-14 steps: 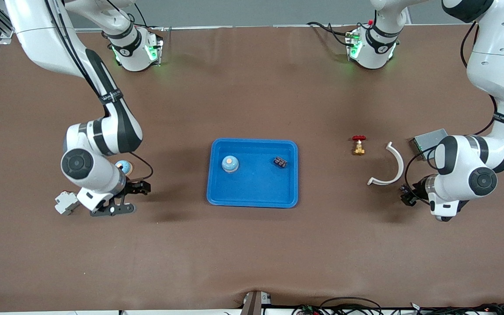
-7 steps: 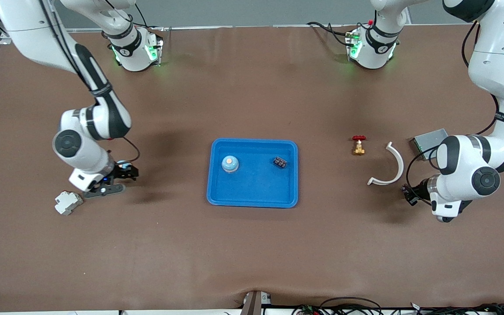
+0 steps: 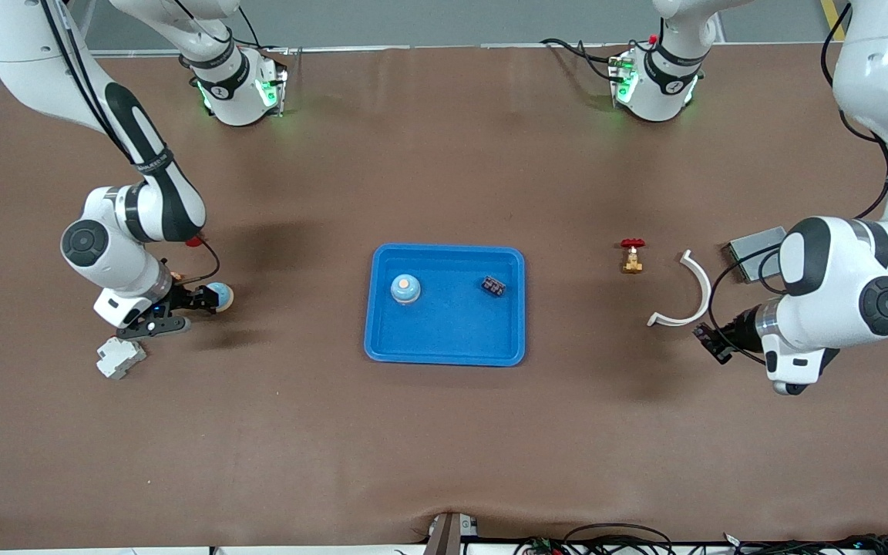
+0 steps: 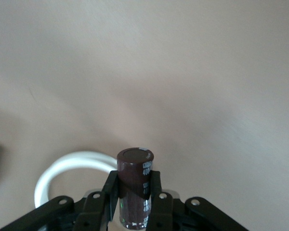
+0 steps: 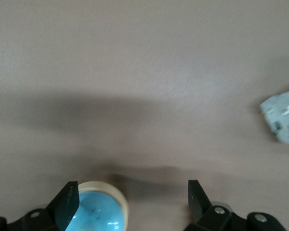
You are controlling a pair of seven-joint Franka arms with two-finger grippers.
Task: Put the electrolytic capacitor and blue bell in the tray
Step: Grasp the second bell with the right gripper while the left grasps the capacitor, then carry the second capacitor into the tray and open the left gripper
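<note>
Brown matting covers the table, and at its middle you have the shallow bright-blue plastic tray (image 3: 452, 327), which holds a small pale-blue dome (image 3: 405, 289) and a small dark block (image 3: 493, 286).

Judge both placements as yet to be made. The left gripper (image 3: 710, 339) is clamped on the dark-brown cylindrical electrolytic capacitor (image 4: 135, 168), over bare table beside a white curved plastic strip (image 3: 683, 297), well apart from the tray. The right gripper (image 3: 196, 299) stands with its fingers apart at the round blue bell with a cream base (image 3: 219, 295), which sits on the table toward the right arm's end.

Only the left wrist view shows you the capacitor pinched upright. Only the right wrist view shows the bell lying between the spread fingers, close against one of them (image 5: 67, 202).
</note>
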